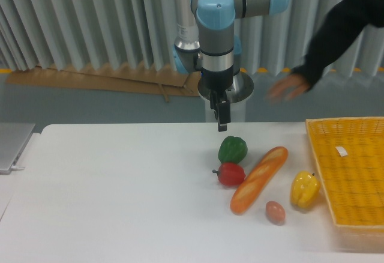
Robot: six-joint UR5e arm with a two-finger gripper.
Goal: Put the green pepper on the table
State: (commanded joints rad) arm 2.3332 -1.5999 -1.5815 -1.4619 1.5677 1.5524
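The green pepper (233,149) rests on the white table (114,197), just behind the red pepper (230,175) and left of the bread loaf (259,179). My gripper (222,120) hangs above the table's back edge, a little up and left of the green pepper. It holds nothing. Its fingers point down and look close together, but this angle does not settle whether they are open or shut.
A yellow pepper (305,190) and a small pinkish egg-like item (275,212) lie right of the loaf. A yellow woven basket (354,179) fills the right side. A person's hand (287,87) is in the air at the upper right. A grey slab (12,146) sits at the far left.
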